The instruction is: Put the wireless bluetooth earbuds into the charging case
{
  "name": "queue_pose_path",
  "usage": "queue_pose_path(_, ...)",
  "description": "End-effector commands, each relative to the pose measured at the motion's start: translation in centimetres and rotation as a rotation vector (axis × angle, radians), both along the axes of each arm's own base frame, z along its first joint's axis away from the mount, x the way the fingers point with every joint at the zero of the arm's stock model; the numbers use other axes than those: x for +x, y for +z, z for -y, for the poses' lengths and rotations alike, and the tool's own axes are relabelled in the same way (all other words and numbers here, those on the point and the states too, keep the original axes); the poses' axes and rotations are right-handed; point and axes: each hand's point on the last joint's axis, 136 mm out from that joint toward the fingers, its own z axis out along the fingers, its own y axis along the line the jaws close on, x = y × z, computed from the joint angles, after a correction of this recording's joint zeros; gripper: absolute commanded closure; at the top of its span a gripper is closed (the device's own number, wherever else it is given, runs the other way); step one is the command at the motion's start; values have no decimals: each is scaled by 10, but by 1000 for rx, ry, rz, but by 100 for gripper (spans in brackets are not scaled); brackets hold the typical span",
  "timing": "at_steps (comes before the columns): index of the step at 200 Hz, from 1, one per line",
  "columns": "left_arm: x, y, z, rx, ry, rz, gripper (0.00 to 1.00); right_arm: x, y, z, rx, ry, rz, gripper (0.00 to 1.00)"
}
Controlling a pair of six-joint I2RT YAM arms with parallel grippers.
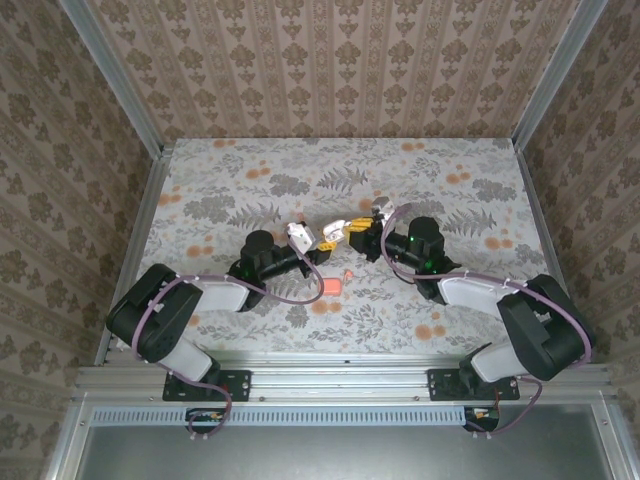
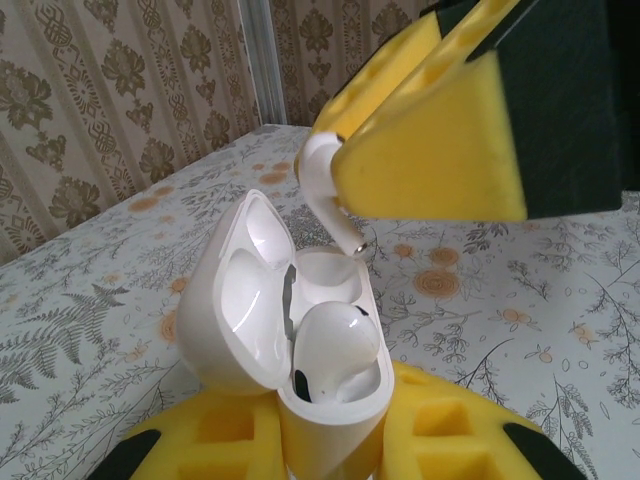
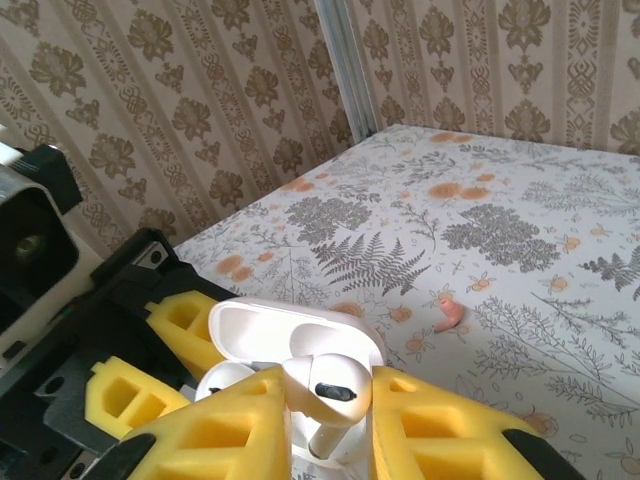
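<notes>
Floral table (image 3: 520, 200), seen from the right wrist, bears a coral earbud (image 3: 450, 315). Left gripper (image 2: 330, 455) clamps the open charging case (image 2: 240, 300); right gripper (image 3: 330, 425) pinches a white earbud (image 3: 330, 388).

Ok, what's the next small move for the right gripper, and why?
Probably lower the right gripper slightly: its white earbud hangs stem-down just above the open charging case, seemingly over the empty slot beside the seated earbud, while the left gripper holds the case.
</notes>
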Motion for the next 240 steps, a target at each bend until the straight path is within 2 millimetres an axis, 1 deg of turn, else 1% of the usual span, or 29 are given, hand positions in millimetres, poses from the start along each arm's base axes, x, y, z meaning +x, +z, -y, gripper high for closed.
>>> queue_pose_path(1, -6, 22, 3, -52, -27, 35, 92, 1, 9, -2, 33, -4, 31, 78)
queue_pose_path(55, -7, 24, 3, -59, -27, 33, 92, 5, 7, -4, 42, -7, 30, 78)
queue_pose_path(112, -8, 30, 0, -63, -20, 47, 92, 5, 0, -5, 26, -6, 20, 78)
queue_pose_path(164, -9, 36, -1, -70, -13, 57, 92, 6, -11, -2, -35, -51, 14, 78)
queue_pose_path(201, -8, 37, -2, -66, -8, 59, 92, 5, -13, 2, -117, -100, 49, 79)
queue_pose_path(240, -9, 37, -2, -66, -7, 59, 92, 5, -15, 7, -147, -131, 64, 79)
